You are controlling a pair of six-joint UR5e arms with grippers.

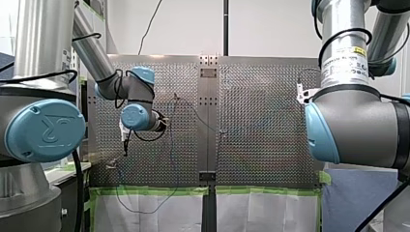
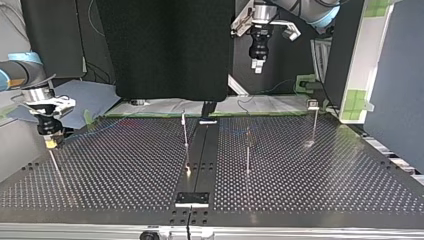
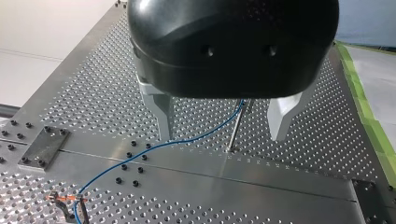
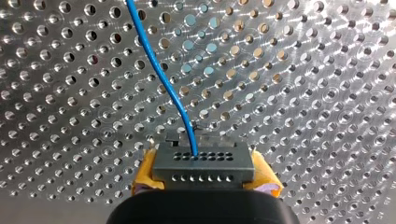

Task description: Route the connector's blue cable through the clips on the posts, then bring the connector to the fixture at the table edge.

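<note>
My right gripper is shut on the dark grey connector, its yellow pads pressing on both sides. The blue cable leaves the connector's face and runs away over the perforated plate. At the top view's left, this gripper hangs just above the table. My left gripper is open, high over the table, with a thin post and the blue cable below the gap between its metal fingers. The cable runs on to a small clip. In the top view my left gripper hangs near the far edge.
Three thin posts stand on the perforated table. A dark plate sits at the near edge of the centre strip, another at the far edge. In the front view slack cable loops over the table's front edge.
</note>
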